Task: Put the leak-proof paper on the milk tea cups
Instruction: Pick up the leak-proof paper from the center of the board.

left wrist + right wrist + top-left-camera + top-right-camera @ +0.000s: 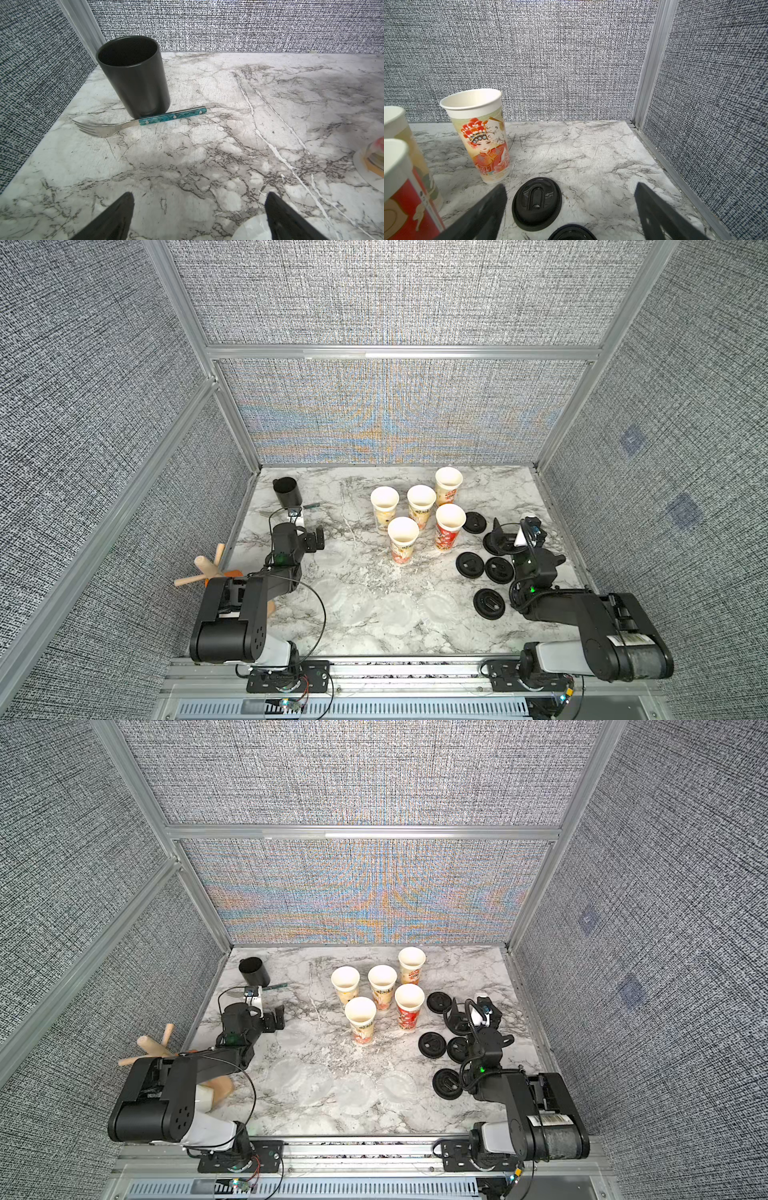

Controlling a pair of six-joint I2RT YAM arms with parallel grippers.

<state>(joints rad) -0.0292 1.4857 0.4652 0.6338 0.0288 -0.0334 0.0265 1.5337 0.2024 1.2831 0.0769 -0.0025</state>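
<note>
While the left gripper (199, 196) and right gripper (570, 187) hang with jaws apart and empty, the milk tea cups (420, 506) stand uncovered.
All five cluster upright toward the back of the worktop (498, 493); the leak-proof paper (397, 612) lies flat in sheets near the front edge, between the arms.

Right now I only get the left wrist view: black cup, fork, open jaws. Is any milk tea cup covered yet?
Observer: No, all five milk tea cups stand uncovered in both top views.
Reviewer: Where is the paper?
Observer: The leak-proof paper sheets lie flat on the near half of the table, in front of the cups.
Reviewer: And the right jaws?
Observer: They stand open over a black lid, holding nothing.
</note>
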